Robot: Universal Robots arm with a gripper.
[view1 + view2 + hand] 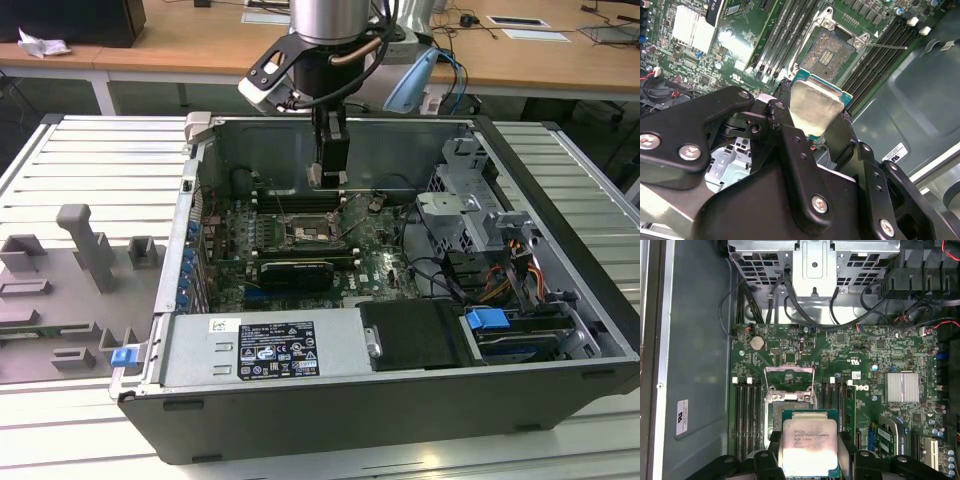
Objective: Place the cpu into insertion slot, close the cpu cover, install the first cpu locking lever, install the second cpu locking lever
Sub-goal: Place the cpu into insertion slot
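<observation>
My gripper [327, 178] hangs inside the open computer case [560, 270], a little above the motherboard. It is shut on the cpu [810, 442], a square chip with a pale metal top, clamped between two black fingers [771, 442]. In the second wrist view the cpu [815, 107] sits tilted between the fingers, short of the insertion slot [832, 52], whose pin field lies bare. The cpu cover [789, 371] stands swung open at the drive-cage side of the insertion slot [774, 415]. A thin locking lever [885, 46] sticks out beside the slot. In the exterior view the slot [303, 233] lies below and in front of the gripper.
Memory slots [747, 410] flank the socket on both sides. A long black card [292, 272] lies in front of it, with the power supply [265, 350] nearer still. A drive cage [470, 215] and cables [445, 275] fill the exterior view's right. A grey fixture [90, 250] stands outside the case.
</observation>
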